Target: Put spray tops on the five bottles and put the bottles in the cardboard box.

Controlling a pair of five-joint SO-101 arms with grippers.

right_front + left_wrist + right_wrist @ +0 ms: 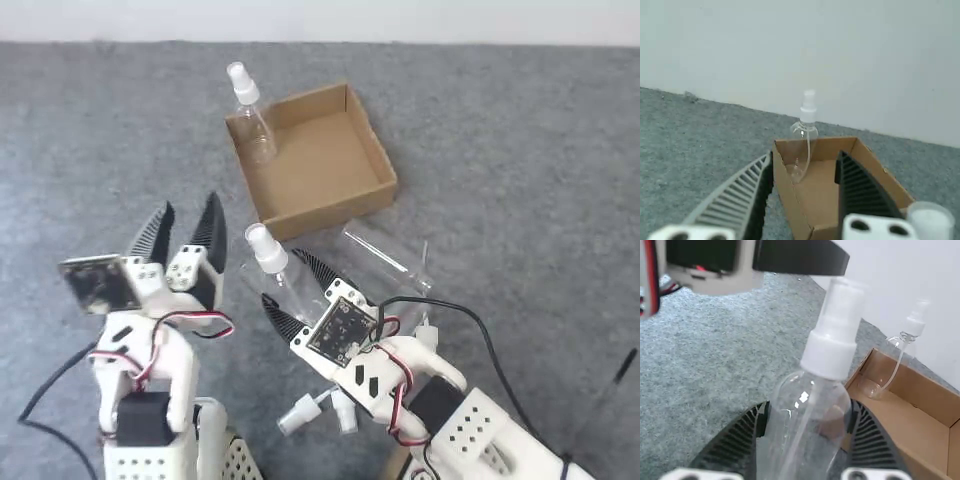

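Bottles: you have one capped bottle [252, 125] standing in the far left corner of the box [330, 207]. A second bottle [272, 262], also with a top, is upright just on the near side of the box, and your right gripper [282, 277] has its fingers closed on the bottle's body. Your left gripper [190, 207] hangs to the left of it, fingers spread, holding nothing. Bare bottles [385, 255] lie on the right. Loose tops [300, 415] lie nearer, beside the right arm.
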